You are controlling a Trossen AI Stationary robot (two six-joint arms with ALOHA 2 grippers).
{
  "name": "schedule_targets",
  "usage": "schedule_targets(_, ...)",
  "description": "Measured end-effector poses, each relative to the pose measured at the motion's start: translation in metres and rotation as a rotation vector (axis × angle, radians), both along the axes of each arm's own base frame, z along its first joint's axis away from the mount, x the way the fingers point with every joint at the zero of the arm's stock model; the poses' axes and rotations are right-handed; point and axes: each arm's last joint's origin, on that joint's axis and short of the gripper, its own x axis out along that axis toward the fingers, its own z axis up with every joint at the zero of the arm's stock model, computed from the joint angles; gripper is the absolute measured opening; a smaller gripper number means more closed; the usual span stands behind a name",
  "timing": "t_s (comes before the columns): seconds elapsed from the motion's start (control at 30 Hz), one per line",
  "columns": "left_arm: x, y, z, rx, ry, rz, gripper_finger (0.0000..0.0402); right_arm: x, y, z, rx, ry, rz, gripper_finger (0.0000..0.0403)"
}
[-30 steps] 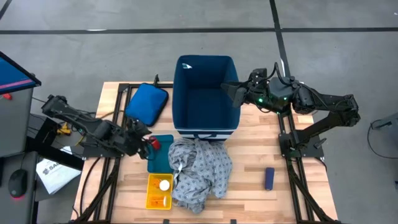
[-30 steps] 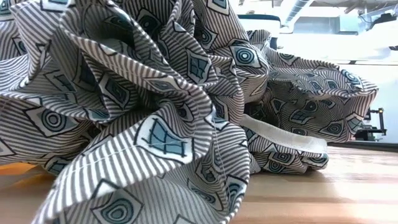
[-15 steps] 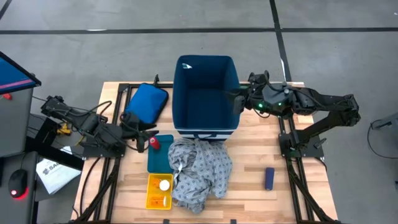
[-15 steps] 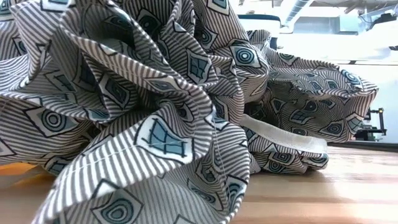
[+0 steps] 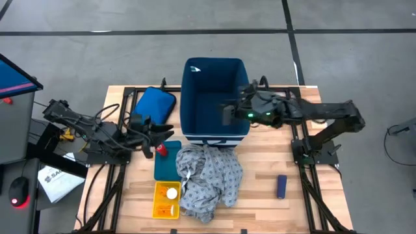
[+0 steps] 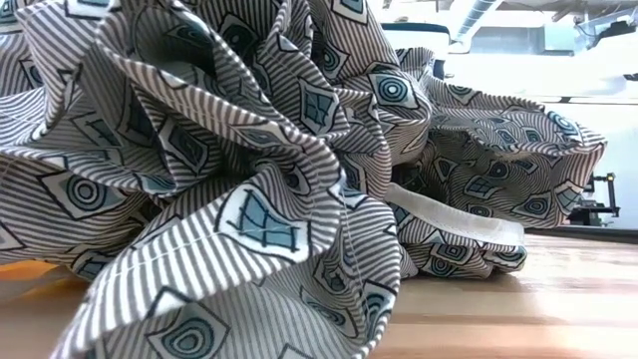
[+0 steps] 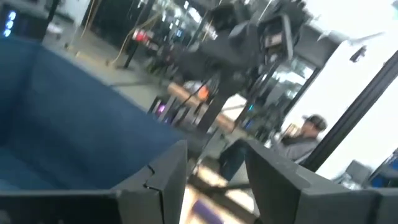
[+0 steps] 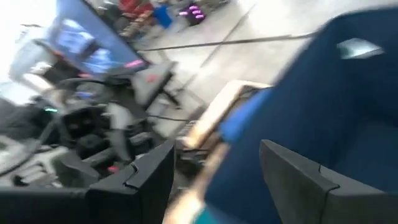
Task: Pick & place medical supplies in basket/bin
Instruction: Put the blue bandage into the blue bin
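Two dark, jointed arms trailing black cables, a green light glowing on the right arm [image 5: 305, 114]

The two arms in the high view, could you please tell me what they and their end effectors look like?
Both are dark, nearly black jointed arms with black cables running along them. The right arm shows small green lights near its wrist. Each wrist view shows two flat, angular dark fingers: the left end effector and the right end effector. No lettering on either is legible.
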Motion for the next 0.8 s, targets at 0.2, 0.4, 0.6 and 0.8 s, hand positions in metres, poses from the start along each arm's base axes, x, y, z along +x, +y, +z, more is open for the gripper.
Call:
schedule_targets(0.2, 0.02, -0.009, -0.002, 0.004, -0.061, 0.032, 0.0152, 0.051, 0.009, -0.006, 0.052, -0.272, 0.133, 0.0228)
schedule_targets(0.4, 0.03, -0.014, -0.007, -0.039, -0.072, 0.027, 0.0148, 0.09, 0.012, -0.029, 0.163, -0.408, 0.265, 0.0228)
schedule_targets(0.6, 0.032, -0.015, -0.008, -0.046, -0.076, 0.028, 0.0149, 0.109, 0.013, -0.046, 0.24, -0.458, 0.313, 0.0228)
schedule_targets(0.8, 0.031, -0.013, -0.008, -0.052, -0.069, 0.088, 0.0148, 0.108, 0.012, -0.041, 0.239, -0.485, 0.306, 0.0228)
